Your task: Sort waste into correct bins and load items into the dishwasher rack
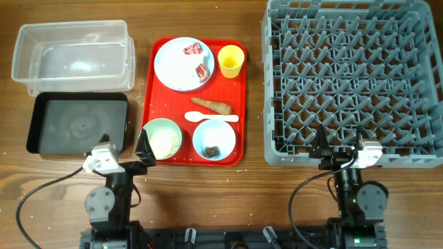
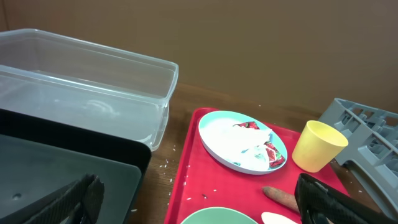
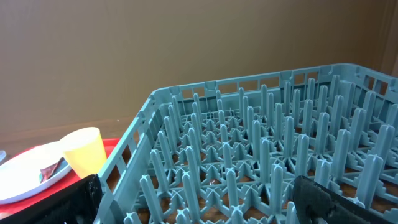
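Nothing has been sorted or loaded yet, as far as the views show. The tub [image 1: 73, 26] and the black tray [image 1: 79, 124] hold nothing, and no dish stands among the pegs of the rack [image 1: 346, 5].

Everything waits on the red tray [image 1: 228, 90]:
- The plate [image 1: 169, 66] carries two wrappers [image 1: 192, 48] and the napkin [image 2: 245, 146].
- The cup [image 1: 231, 61] stands upright just beside the plate.
- The carrot stick [image 1: 211, 104] and the spoon [image 1: 211, 117] lie in the middle.
- The mint bowl [image 1: 149, 130] holds rice [image 1: 165, 143].
- The blue bowl [image 1: 228, 131] holds the brown lump [image 1: 212, 149].

A few grains are scattered on the wood left of the red tray.

The left gripper [image 1: 124, 146] is raised at the table's near edge between the black tray and the mint bowl, its fingers spread wide and holding nothing. The right gripper [image 1: 341, 149] sits at the near wall of the rack, likewise spread and bare.

By this reading the whole job is left — waste into the bins, then five dishes into the rack.

The wrappers show red-and-white print, but it is too small to read. No other label or writing is visible.
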You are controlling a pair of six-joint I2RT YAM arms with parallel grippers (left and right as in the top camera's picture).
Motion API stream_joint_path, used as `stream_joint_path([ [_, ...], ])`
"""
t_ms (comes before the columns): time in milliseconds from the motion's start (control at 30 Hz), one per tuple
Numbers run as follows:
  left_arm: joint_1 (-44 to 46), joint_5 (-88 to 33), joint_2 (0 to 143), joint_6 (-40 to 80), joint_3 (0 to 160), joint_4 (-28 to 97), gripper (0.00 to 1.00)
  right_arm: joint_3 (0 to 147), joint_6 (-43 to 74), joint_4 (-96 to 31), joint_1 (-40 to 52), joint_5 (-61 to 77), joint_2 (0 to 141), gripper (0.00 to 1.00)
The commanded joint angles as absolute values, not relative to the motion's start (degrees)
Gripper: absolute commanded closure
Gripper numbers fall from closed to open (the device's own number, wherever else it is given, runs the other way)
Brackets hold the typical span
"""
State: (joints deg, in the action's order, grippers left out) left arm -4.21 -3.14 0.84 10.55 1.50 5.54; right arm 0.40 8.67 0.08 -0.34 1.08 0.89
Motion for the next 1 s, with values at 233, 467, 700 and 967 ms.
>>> stream_joint_path([
  [233,-4.27,-1.89,0.16,9.39,0.95,5.37,0.00,0.30,14.59,0.16,-0.67,2.07,1.34,0.00],
  [467,-4.27,-1.89,0.16,9.39,0.95,5.37,0.00,0.30,14.59,0.16,-0.67,2.07,1.34,0.00],
  [700,-4.27,-1.89,0.16,9.39,0.95,5.37,0.00,0.30,14.59,0.16,-0.67,2.07,1.34,0.00],
  [967,-4.27,-1.89,0.16,9.41,0.95,5.45,0.00,0.30,15.25,0.58,-0.67,-0.62,1.34,0.00],
])
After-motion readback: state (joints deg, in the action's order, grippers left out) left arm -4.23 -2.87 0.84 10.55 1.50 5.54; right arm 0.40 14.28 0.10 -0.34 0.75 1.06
